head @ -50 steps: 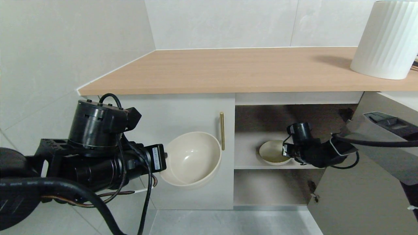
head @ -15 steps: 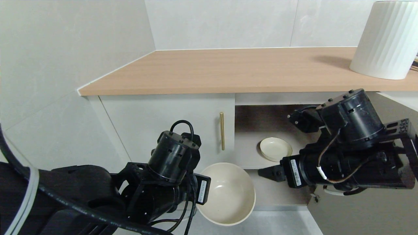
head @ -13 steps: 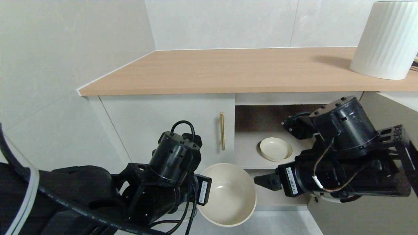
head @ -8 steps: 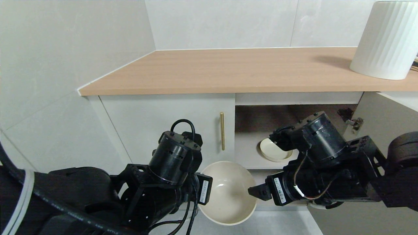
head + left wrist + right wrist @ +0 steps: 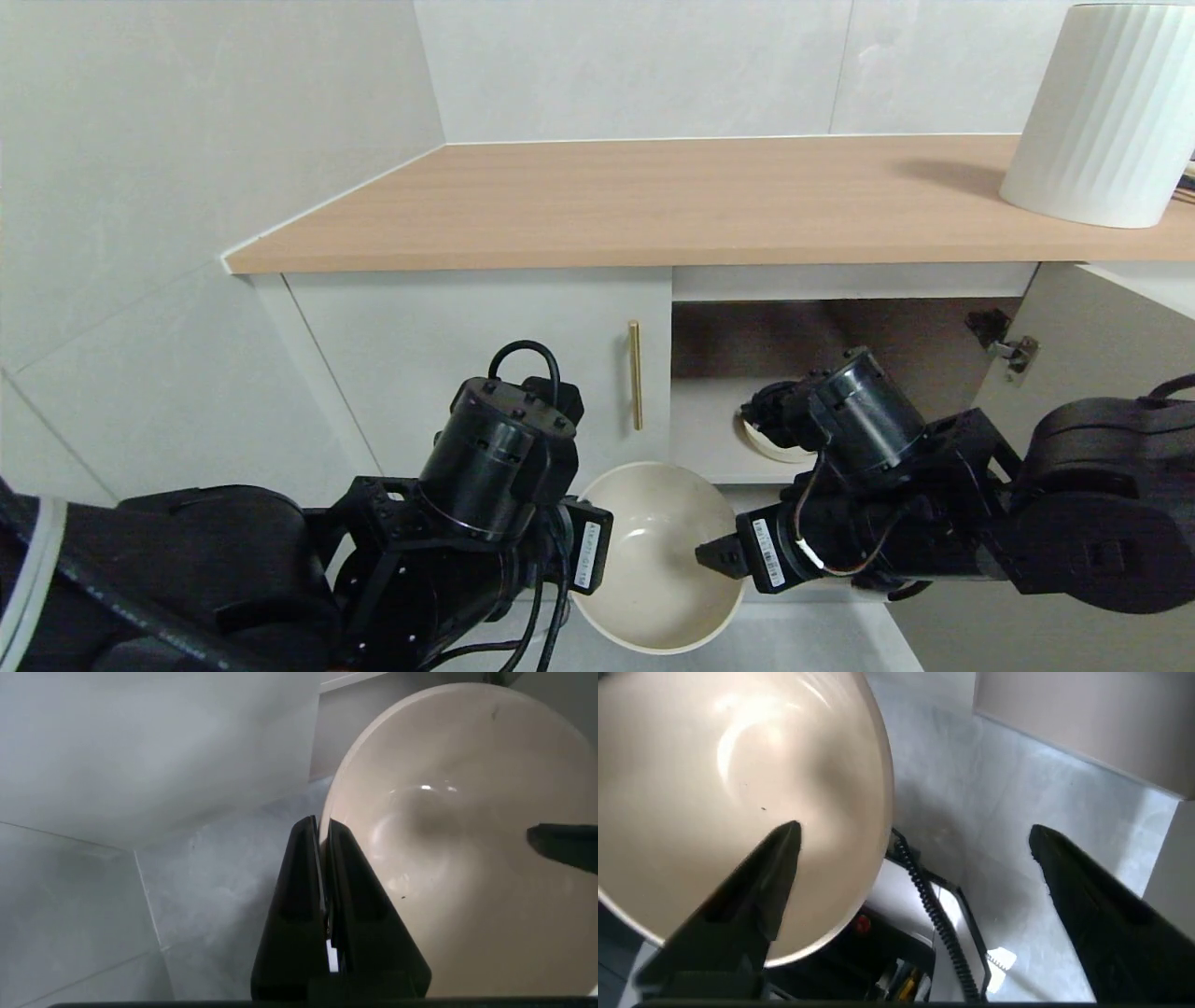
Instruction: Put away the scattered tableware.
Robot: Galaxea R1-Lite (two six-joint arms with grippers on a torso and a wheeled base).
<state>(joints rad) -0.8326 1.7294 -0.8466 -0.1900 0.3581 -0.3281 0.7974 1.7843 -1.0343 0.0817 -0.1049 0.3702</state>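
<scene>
A wooden countertop (image 5: 653, 201) runs across the far side of the scene, along a tiled wall. Under it sits a pale cabinet (image 5: 467, 336); its left door is closed, and its right door (image 5: 1092, 336) is swung open toward the near right. A white ribbed container (image 5: 1106, 117) stands on the countertop at the far right.

A cream bowl (image 5: 653, 569) is held in the air, low in front of the cabinet. It sits about where the closed door meets the open compartment, above the grey floor (image 5: 803, 644), with its hollow side turned up.

The left gripper (image 5: 322, 835) is pinched tight on the bowl's left rim, one finger inside and one outside. The right gripper (image 5: 915, 835) is spread wide at the bowl's right rim. One of its fingers (image 5: 757, 891) hangs over the hollow and the other is outside, and neither clearly touches the bowl.

A small cream plate (image 5: 766, 449) lies on the middle shelf (image 5: 700, 429) inside the open compartment, partly hidden behind the right arm.

A slim brass handle (image 5: 635, 374) stands upright on the right edge of the closed door. A metal hinge (image 5: 1004, 343) sits at the inner edge of the open door.
</scene>
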